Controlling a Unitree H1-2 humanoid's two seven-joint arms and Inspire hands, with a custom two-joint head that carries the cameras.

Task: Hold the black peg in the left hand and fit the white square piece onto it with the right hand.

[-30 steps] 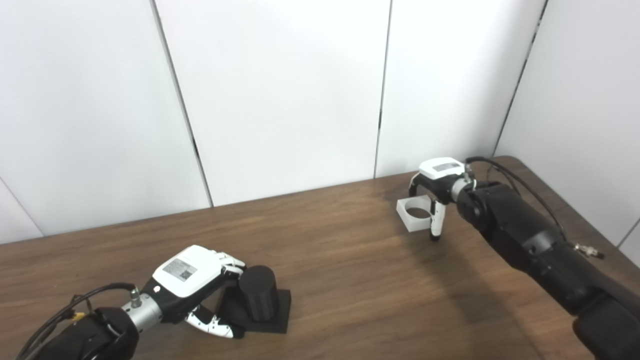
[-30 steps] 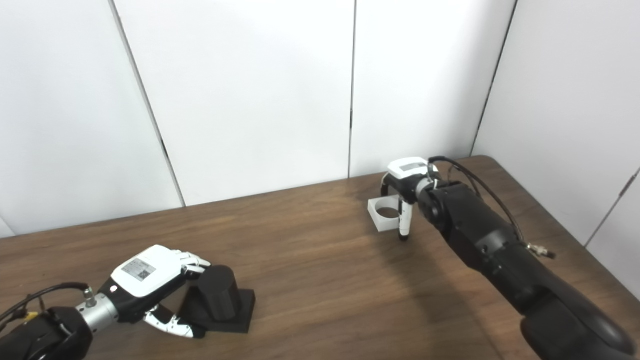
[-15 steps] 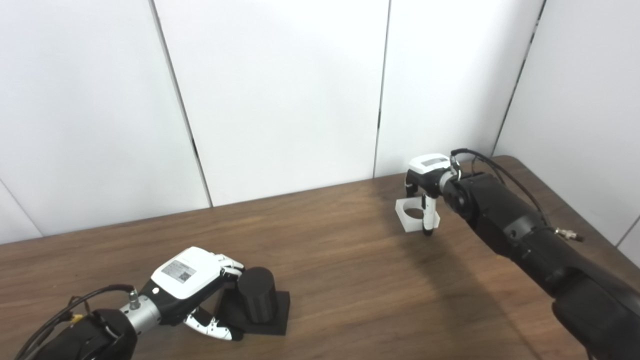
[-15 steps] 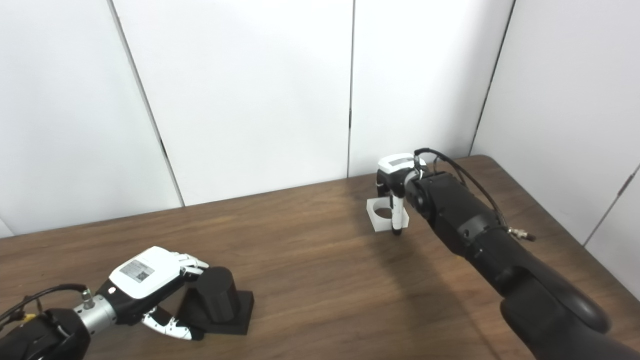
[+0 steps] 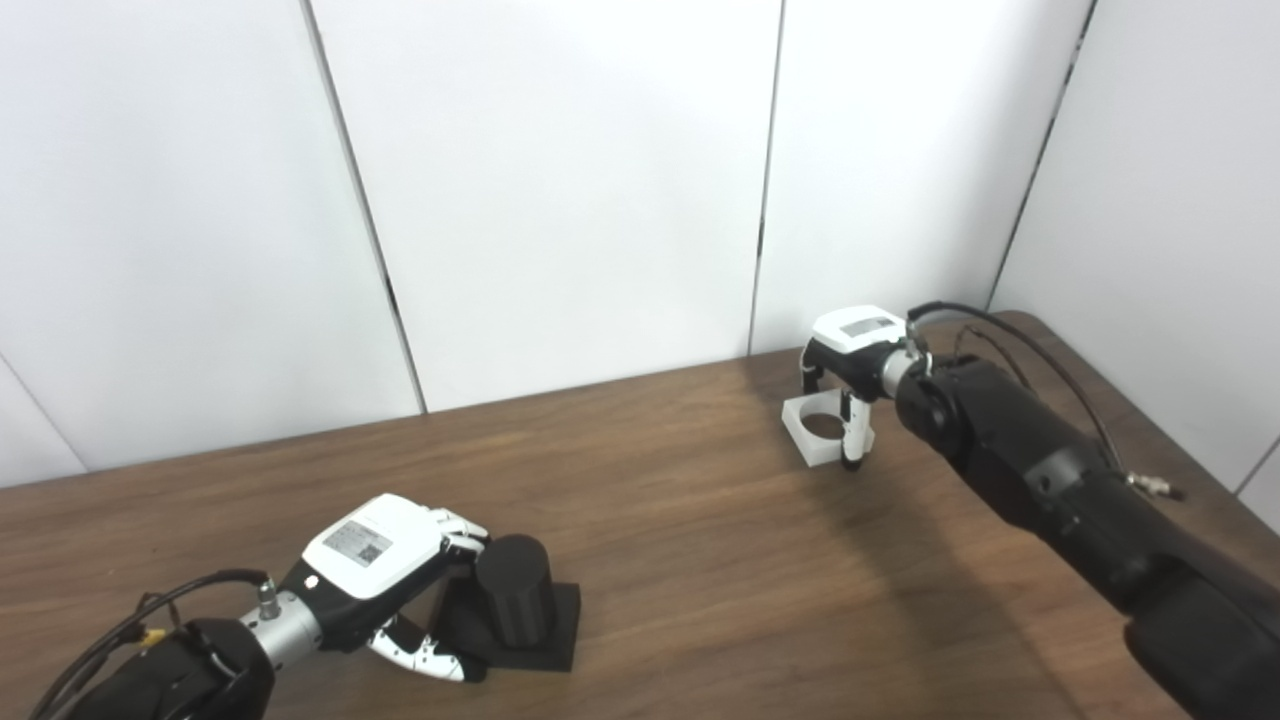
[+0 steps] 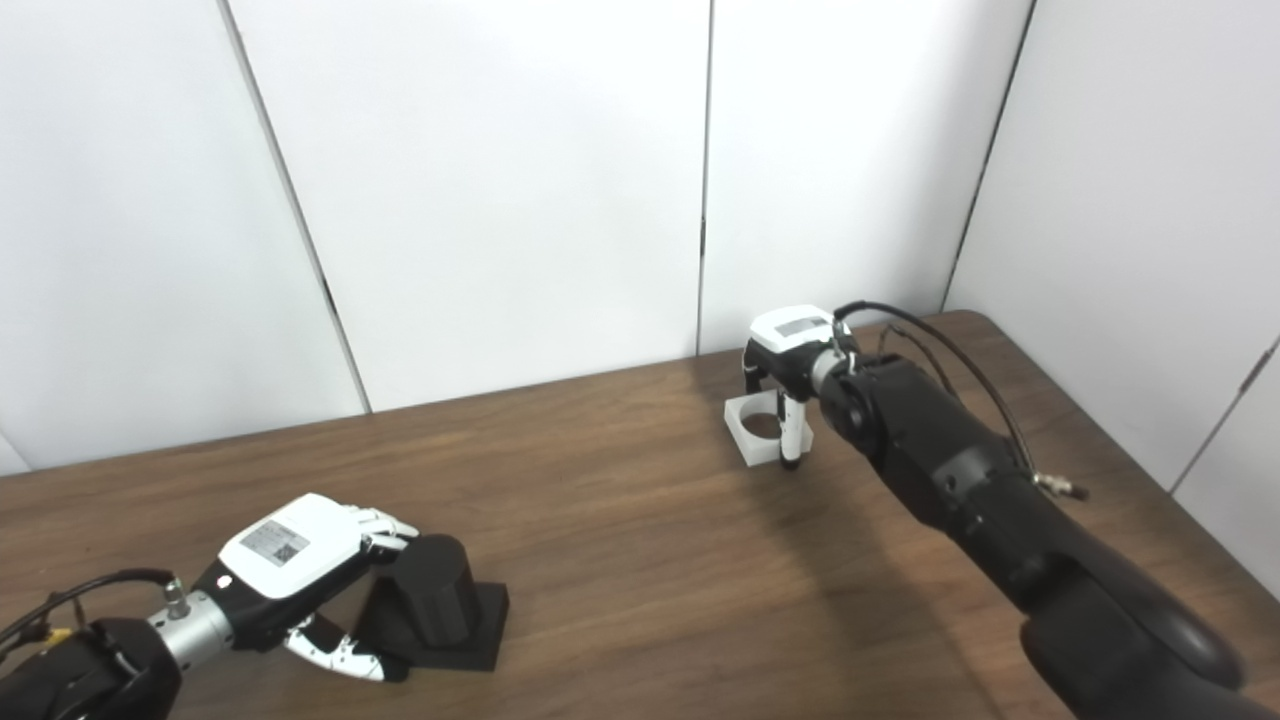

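Observation:
The black peg [image 5: 512,600], a cylinder on a square black base, stands on the table at the lower left. My left hand [image 5: 385,575] is wrapped around it, fingers behind the cylinder and thumb at the base's front. The white square piece [image 5: 822,430], with a round hole, is at the far right of the table. My right hand [image 5: 845,385] is over it, fingers closed on its far and near sides. I cannot tell whether the piece touches the table.
The wooden table [image 5: 700,560] runs across the view, with white wall panels behind it and its right edge near my right arm [image 5: 1050,480]. A cable [image 5: 1010,340] loops over the right forearm.
My right hand moved from beside the white piece to over it and closed on it, and the piece has shifted slightly left. My left hand and the peg have stayed still.

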